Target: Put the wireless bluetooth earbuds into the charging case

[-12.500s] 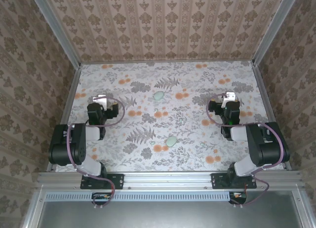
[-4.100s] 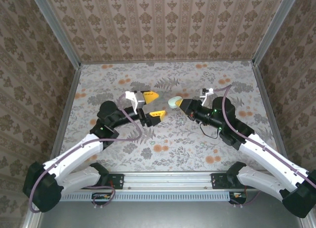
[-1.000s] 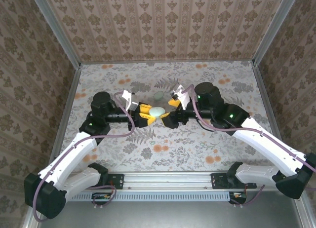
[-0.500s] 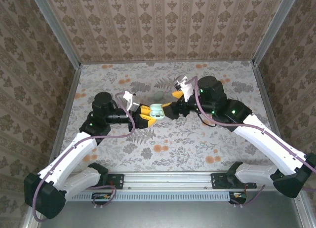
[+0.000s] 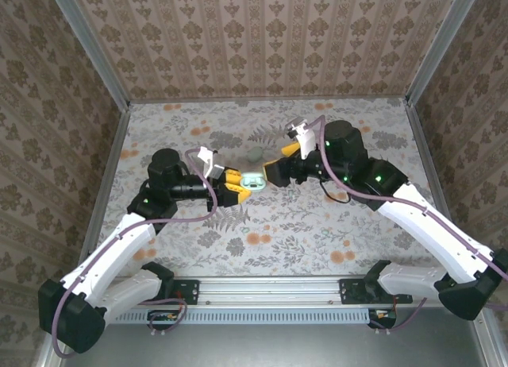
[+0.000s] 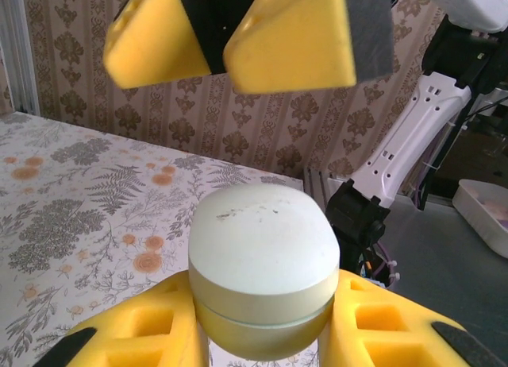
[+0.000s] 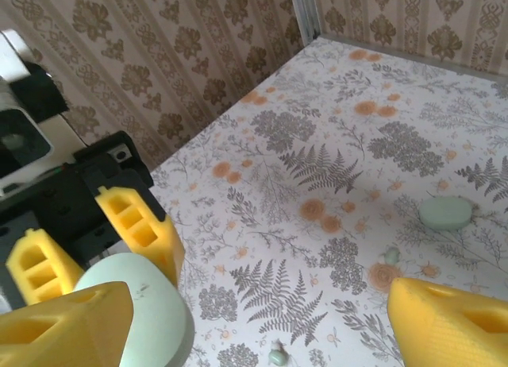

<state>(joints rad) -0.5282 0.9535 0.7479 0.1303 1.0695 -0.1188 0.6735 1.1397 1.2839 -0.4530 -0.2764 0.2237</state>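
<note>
- Your left claw (image 5: 241, 185) is clamped on the small pale mint-green plastic pebble-shaped charging case (image 6: 262, 260), yellow foam fingers (image 6: 155, 331) pressing either side.
- You have the case lifted over the middle of the floral-patterned table (image 5: 333, 232), lid standing open.
- Your right claw (image 5: 279, 162) stands wide, empty, just beside the case.
- Another pale green pebble-shaped object (image 7: 444, 213) lies on the table farther back, apart.

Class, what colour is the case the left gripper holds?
Pale mint green charging case, best in right wrist view.
</note>
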